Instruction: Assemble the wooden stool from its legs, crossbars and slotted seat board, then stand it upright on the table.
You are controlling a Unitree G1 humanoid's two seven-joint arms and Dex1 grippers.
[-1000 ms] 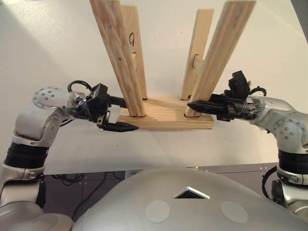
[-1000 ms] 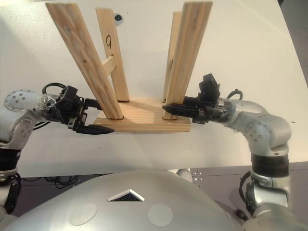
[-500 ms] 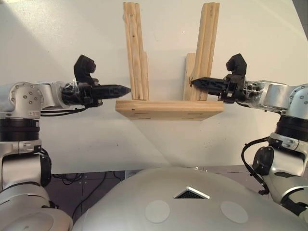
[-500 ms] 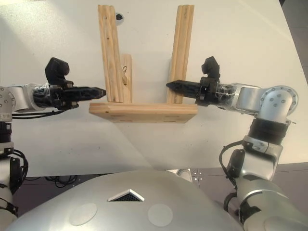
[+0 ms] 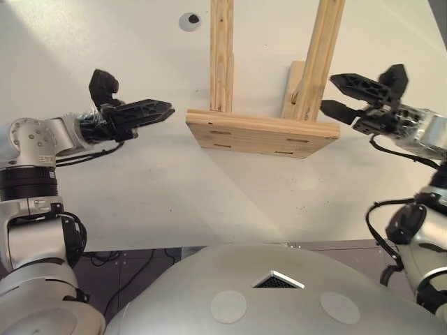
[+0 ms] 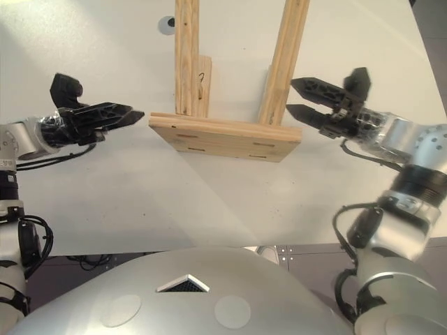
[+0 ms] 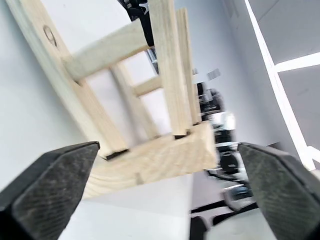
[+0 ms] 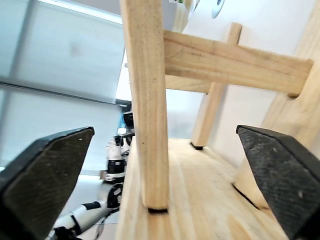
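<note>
Stool (image 5: 260, 132) on white table (image 5: 105, 195), apparently tipped on its side. Seat (image 6: 223, 137) is nearest the robot, slotted face showing. Legs (image 5: 222, 56) run away from the robot over the tabletop. Cannot tell for sure how much of it rests on the surface.

Left gripper (image 5: 167, 110): fingers parted, holding nothing. From the head they look close together. The wrist view shows the two pads (image 7: 47, 185) set wide. The stool sits ahead of them, framed in the gap. Tips point at the seat's left end, just beside it, with a strip of bare table between. No contact.

Right gripper (image 5: 328, 93): fingers spread wide, holding nothing. Tips point inward at the stool's right side. The far tip is level with the right leg (image 5: 318, 66), just beside it. The near tip is just off the seat's right corner. A sliver of gap shows at both, no touch that I can make out. In the right wrist view the pads (image 8: 45, 170) flank the frame, and a leg and a crossbar (image 8: 235, 60) stand close ahead, between them.

Crossbar (image 7: 107, 50) seated between the leg pairs. Leg ends are socketed into the seat in both wrist views.

The two grippers face each other across the stool, which lies between their tips.

Small round grey disc (image 5: 188, 19) on the table, well beyond the left fingertips and near the left leg.
</note>
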